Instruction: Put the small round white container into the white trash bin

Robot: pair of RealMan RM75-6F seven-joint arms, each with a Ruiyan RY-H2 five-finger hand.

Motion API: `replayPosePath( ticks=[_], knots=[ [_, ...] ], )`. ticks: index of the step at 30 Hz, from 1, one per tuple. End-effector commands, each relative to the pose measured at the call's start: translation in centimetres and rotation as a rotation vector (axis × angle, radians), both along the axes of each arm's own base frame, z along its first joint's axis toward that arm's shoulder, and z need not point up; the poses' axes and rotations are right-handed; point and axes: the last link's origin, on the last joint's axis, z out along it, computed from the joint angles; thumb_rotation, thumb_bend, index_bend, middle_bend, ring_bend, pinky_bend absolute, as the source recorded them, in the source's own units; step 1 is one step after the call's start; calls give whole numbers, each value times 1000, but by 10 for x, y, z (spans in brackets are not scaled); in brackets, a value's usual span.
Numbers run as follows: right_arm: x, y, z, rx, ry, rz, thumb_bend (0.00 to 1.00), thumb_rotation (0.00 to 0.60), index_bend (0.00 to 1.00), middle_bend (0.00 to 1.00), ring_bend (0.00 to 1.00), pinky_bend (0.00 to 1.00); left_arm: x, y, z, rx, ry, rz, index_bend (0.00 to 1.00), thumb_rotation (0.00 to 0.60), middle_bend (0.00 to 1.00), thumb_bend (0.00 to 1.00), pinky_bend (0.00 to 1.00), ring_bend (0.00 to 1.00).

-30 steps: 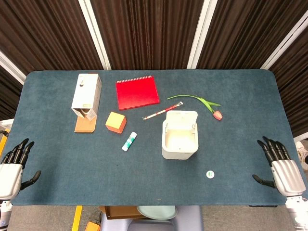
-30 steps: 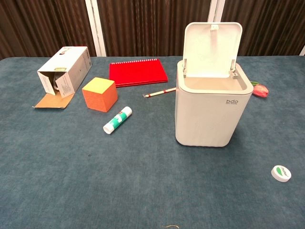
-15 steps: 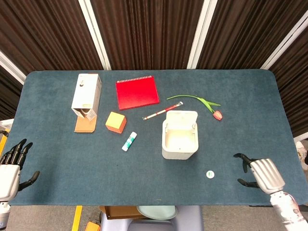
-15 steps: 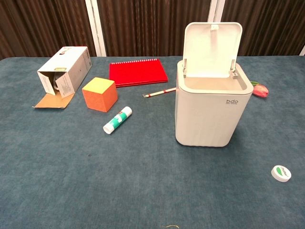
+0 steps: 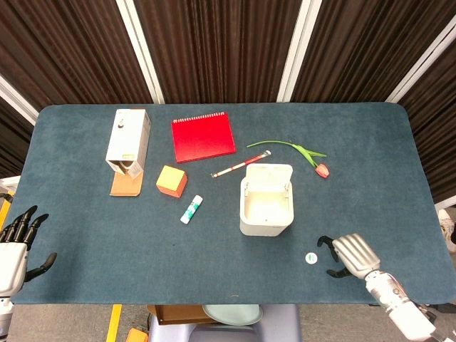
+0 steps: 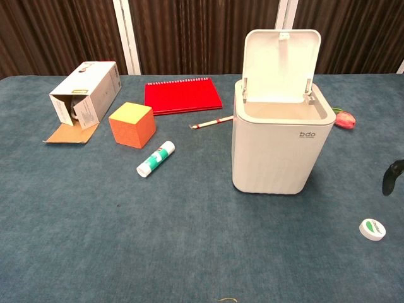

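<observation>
The right robot hand (image 5: 348,254) is positioned above the near edge of the blue carpeted bench (image 5: 107,235), released, with its dark fingers (image 5: 326,243) curled slightly and apart, grasping nothing. In the chest view only one dark fingertip (image 6: 391,177) enters at the right frame edge. The small round white container with a green label (image 5: 311,258) lies flat on the bench just to the left of this hand, not touching it; in the chest view it sits at (image 6: 372,229), near the front right.

The left robot hand (image 5: 14,246) is located off the near left corner of the bench, released, fingers extended and spread, holding nothing.

The white plastic rectangular trash bin (image 5: 266,206) stands upright beyond the container, near the centre of the bench, with its hinged lid (image 6: 281,66) raised and its opening exposed.

To the left of the bin, a white glue stick with a green label (image 5: 191,209) lies on its side. Beyond it rests an orange cube with a yellow top face (image 5: 172,180). A white cardboard box (image 5: 128,142) lies on its side at the far left, its brown flap open toward the near edge.

A thin red-and-white pen (image 5: 240,164) lies just behind the bin. An artificial tulip with a green stem (image 5: 306,155) lies to the right of the pen. A red spiral-bound notebook (image 5: 203,137) lies flat at the far side.
</observation>
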Motion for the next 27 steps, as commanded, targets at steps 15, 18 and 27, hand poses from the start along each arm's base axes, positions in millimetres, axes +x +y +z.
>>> replayPosePath(
  ticks=[15, 18, 27],
  knots=[
    [-1, -20, -28, 42, 4, 1, 290, 600, 552, 792, 826, 981, -3, 1, 5, 14, -11, 20, 179, 600, 56, 267, 226, 114],
    [-3, -21, -31, 51, 11, -3, 292, 600, 556, 791, 826, 981, -4, 1, 5, 16, -11, 22, 179, 600, 57, 267, 226, 114],
    [-7, -21, -38, 75, 30, -19, 293, 600, 558, 791, 826, 981, -4, 1, 5, 14, -16, 25, 180, 600, 57, 267, 226, 114]
  ],
)
